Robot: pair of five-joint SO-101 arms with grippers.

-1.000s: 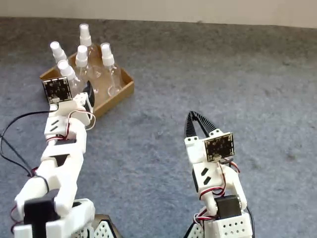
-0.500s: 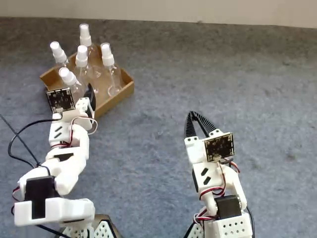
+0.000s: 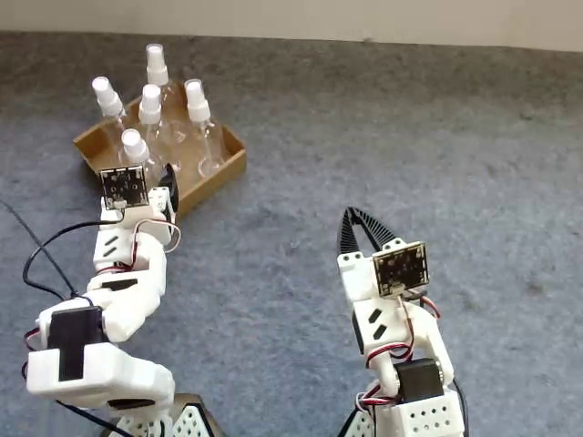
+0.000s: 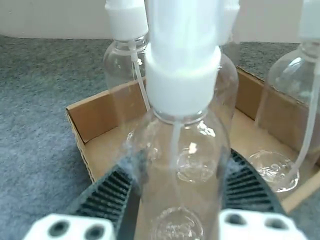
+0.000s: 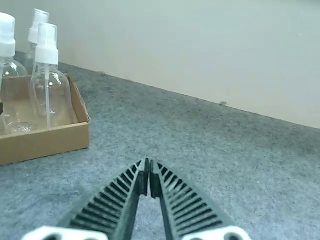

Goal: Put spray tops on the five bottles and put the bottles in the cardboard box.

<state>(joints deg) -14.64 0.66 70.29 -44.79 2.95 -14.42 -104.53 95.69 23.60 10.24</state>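
The left end effector (image 4: 180,167) is clenched on the fifth spray bottle (image 4: 180,145), its ribbed fingers (image 4: 112,187) pressed against either side of the clear body just under the shoulder. The bottle stands upright in that grip, long axis vertical, with its white spray top (image 4: 182,75) already seated on the neck. From the high view, this bottle sits at the near edge of the cardboard box (image 3: 219,175), on the side that faces the left arm, and the other four capped bottles (image 3: 150,105) stand upright deeper in the box, just beyond it. The wrist view suggests that the bottle's base is over the box floor, inside the near wall, though whether it rests on the cardboard or hangs slightly above it cannot be told. The coming move seems to turn on this: the free spot lies straight below the held bottle, so a plain vertical set-down and release should serve, with the neighbouring bottles close enough to be knocked if the fingers spread wide. The right end effector (image 5: 148,165) is closed with its tips together and grasps nothing, low over the grey tabletop (image 3: 410,137), well apart from the box, so the left arm is plainly the nearer one
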